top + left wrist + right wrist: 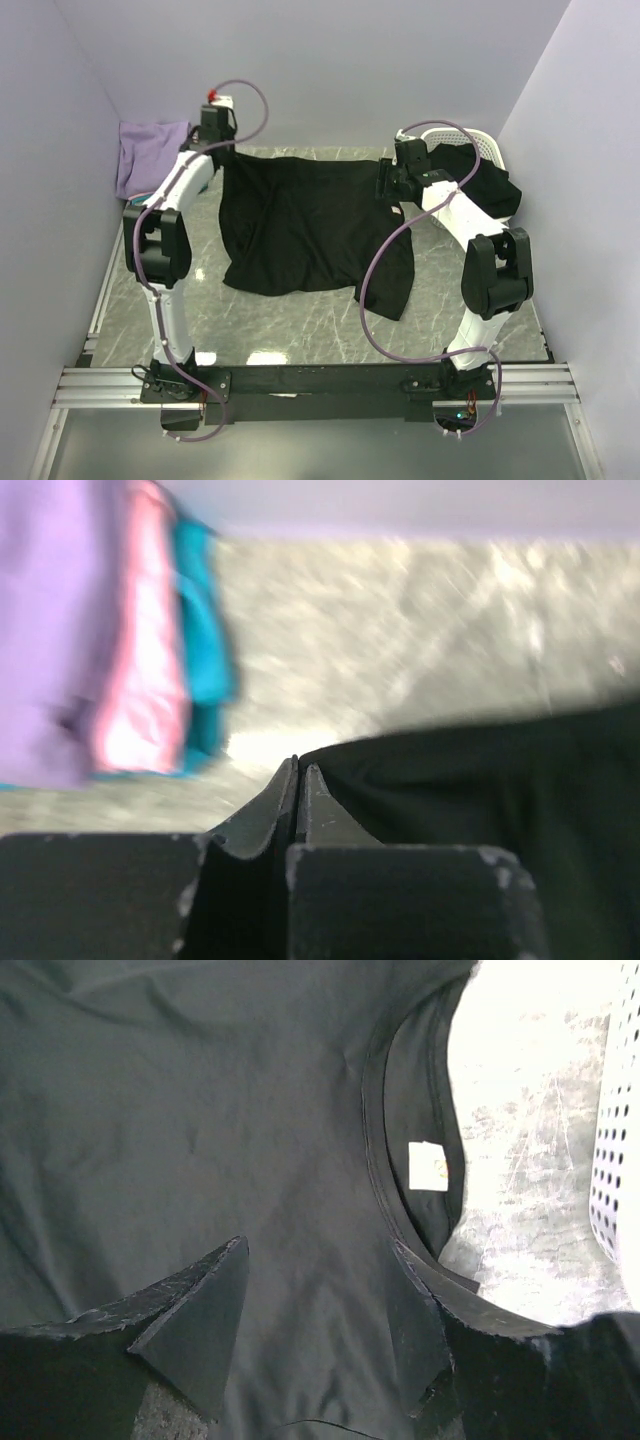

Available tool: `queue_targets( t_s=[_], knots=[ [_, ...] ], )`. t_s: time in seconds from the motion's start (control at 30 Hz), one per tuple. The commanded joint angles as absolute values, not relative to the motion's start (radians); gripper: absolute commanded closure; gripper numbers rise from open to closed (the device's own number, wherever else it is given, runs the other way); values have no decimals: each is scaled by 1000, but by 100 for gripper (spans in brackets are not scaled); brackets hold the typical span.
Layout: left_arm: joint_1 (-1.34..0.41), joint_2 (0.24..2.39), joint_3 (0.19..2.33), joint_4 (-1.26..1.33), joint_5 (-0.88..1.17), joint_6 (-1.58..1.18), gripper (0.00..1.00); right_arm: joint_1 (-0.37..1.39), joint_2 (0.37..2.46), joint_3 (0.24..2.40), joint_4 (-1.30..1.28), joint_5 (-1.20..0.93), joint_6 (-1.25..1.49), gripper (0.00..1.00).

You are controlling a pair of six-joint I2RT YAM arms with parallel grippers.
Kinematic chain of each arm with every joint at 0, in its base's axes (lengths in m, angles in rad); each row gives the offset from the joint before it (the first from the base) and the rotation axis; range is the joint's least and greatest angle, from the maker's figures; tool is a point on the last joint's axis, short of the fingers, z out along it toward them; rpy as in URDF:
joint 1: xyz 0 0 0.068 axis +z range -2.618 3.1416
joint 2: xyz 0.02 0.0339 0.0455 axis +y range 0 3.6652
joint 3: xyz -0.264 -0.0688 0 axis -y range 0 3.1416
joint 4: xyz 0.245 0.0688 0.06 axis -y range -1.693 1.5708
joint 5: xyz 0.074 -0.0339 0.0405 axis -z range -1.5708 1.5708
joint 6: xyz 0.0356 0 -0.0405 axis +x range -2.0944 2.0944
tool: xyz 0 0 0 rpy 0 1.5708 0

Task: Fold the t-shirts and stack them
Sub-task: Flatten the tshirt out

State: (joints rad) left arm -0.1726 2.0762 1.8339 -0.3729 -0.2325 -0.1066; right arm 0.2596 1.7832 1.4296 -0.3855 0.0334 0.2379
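Three folded t-shirts blurred; black t-shirt cropped.

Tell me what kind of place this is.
Likely a robot lab test booth: plain walls box in a marble-look table, left arm and right arm bolted to its edge, a black t-shirt laid out.

Left arm and right arm are built alike: white link shells joined by bulky black joint housings, each on a black base. A lavender cable runs in loose loops along each arm, from base to wrist. Left claw and right claw carry matte black, wedge-shaped fingers with scuffed, grey-flecked edges.
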Motion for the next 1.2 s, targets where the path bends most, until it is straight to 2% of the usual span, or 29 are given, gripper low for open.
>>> queue_targets(
  t_s=[0.0, 0.1, 0.13, 0.17, 0.2, 0.23, 0.27, 0.4, 0.57, 0.67, 0.77, 0.97, 1.17],
  knots=[
    [-124, 2146, 1997, -439, -294, -22, 99, 265, 1763, 1422, -380, 37, 232, 38],
    [-107, 2239, 2113, -457, -308, -11, 97, 265, 1763, 1422, -384, 64, 238, 38],
    [-107, 2284, 2138, -463, -319, -11, 91, 265, 1761, 1416, -376, 67, 239, 37],
    [-104, 2302, 2157, -462, -325, 23, 41, 264, 1764, 1417, -377, 72, 241, 35],
    [-103, 2319, 2180, -454, -336, 25, 26, 265, 1761, 1416, -379, 77, 241, 35],
    [-101, 2341, 2181, -430, -354, 28, 19, 265, 1759, 1413, -380, 75, 241, 34],
    [-98, 2350, 2184, -431, -350, 29, 2, 264, 1758, 1413, -383, 71, 244, 34],
    [-98, 2333, 2151, -448, -351, 6, 1, 267, 1729, 1382, -405, 54, 256, 33],
    [-104, 2102, 1950, -472, -200, -119, 0, 267, 1609, 1244, -443, 48, 291, 33],
    [-136, 1936, 1752, -477, -135, -214, 0, 267, 1514, 1137, -443, 34, 325, 32],
    [-196, 1778, 1460, -419, -83, -314, 1, 267, 1427, 1037, -453, 17, 376, 32],
    [-247, 1588, 1160, -324, -83, -460, 1, 293, 1287, 868, -400, -121, 419, 33],
    [-216, 1637, 1170, -374, -143, -485, 1, 359, 1273, 824, -390, -132, 399, 33]
  ],
)
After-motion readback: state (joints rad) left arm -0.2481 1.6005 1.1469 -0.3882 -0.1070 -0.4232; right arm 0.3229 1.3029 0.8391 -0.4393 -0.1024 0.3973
